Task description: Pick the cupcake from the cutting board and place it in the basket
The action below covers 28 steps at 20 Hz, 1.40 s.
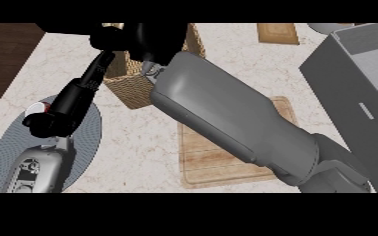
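Nearest the lens, the grey right forearm [221, 115], slanting across the wooden cutting board [214, 169] from its near right corner toward its far left corner and covering much of it. Just beyond the board's far left corner, the wicker basket [129, 94], with the black right hand [148, 37] poised over its opening. Impossible to tell whether closed on anything, given the dark mass there. Cupcake apparently the small white-and-red item on the round grey mat, just beside the left hand: none on the bare parts of the board, none showing in the basket. Judging from this, pick and carry likely still to be done. Left to do: picking, carrying, lowering, letting go into the basket, pulling clear. Well left of the board, the left hand [63, 110], open with fingers straight, resting above a round grey mat [83, 147]. Right of the board, a grey box-like unit [347, 80].
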Tool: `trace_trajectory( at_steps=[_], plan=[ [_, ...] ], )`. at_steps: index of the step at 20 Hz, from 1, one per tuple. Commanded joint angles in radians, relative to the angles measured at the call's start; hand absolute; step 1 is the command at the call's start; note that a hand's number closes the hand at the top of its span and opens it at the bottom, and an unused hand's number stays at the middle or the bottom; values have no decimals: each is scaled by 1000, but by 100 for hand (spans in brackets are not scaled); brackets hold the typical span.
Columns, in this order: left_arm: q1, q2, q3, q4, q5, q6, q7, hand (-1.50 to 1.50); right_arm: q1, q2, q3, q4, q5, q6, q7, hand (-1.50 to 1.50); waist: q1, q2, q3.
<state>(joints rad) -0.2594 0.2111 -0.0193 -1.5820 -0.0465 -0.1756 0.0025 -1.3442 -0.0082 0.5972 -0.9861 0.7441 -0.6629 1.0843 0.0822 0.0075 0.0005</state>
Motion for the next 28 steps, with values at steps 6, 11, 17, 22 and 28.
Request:
trace_trajectory(
  at_steps=[6,11,17,22,28],
  plan=[
    [-6,-8,6,35,12,-15,30,0,2,8,48,203,-153,-194,-30,150,-20,6,-3],
    [70,6,23,56,1,-23,-41,0,27,8,50,291,-119,-273,-140,150,-36,6,-2],
    [75,-15,3,-5,-5,-8,7,0,15,8,-3,400,-121,-427,-180,150,-29,6,-1],
    [9,-31,-2,36,-14,-1,25,0,8,8,-11,420,-221,-441,-275,-150,-15,13,-2],
    [33,-34,-5,25,-24,-3,8,0,-16,8,-41,444,-283,-441,-402,-150,-17,12,-2]
  ],
)
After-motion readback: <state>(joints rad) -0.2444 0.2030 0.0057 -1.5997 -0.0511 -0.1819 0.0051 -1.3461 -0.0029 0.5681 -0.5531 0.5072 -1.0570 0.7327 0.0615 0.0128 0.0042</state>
